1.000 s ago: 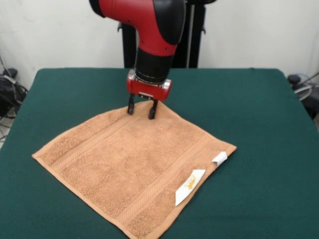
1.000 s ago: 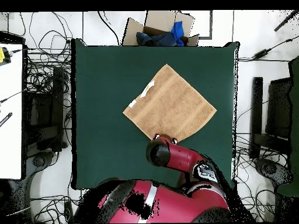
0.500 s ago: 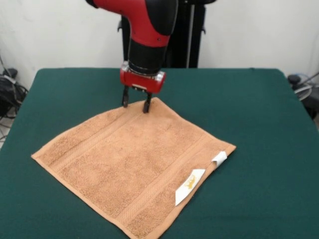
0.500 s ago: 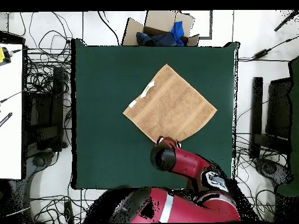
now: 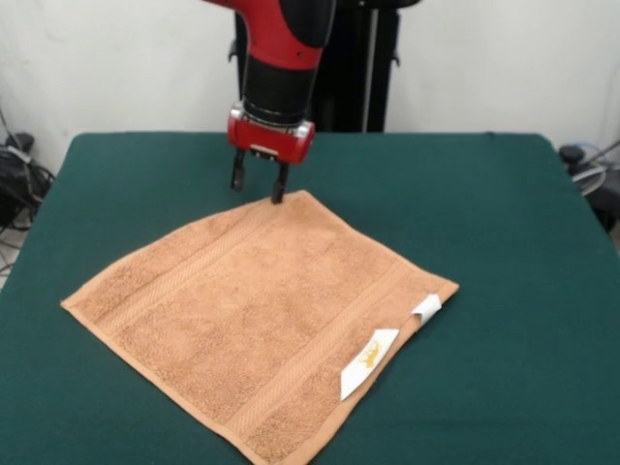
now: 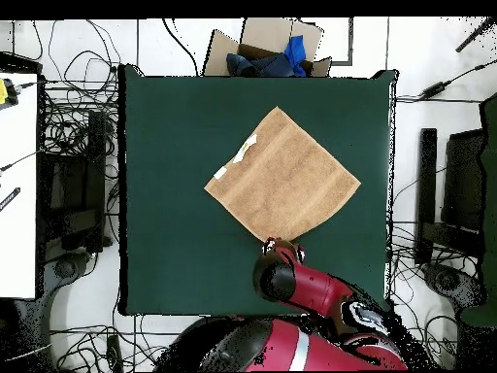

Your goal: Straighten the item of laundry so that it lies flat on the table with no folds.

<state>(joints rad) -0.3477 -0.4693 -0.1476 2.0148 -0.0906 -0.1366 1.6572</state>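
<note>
The small square peach-orange terry towel (image 5: 260, 320) is seen spread in a diamond on the large dark green felt-covered table (image 5: 504, 194), with woven bands running across it and two white tags (image 5: 368, 361) along the edge nearest the camera in the front view. No fold or raised wrinkle can be made out in either view; only the smaller tag (image 5: 426, 308) is curled up.

Over the last second the red and black arm's gripper (image 5: 257, 186) has been drawn back from the towel. A second ago its fingertips were set on the towel's far corner (image 5: 302, 195); now they are held over the towel's far edge beside that corner, clear of the cloth. The jaws are parted and nothing is held between them. The towel's outline has not shifted while the gripper left, as the overhead view confirms (image 6: 282, 176).

This is taken to mean that the corner has been released after the last pull and that the task is essentially complete: the towel is judged flat, and only a retreat of the arm appears to remain.
</note>
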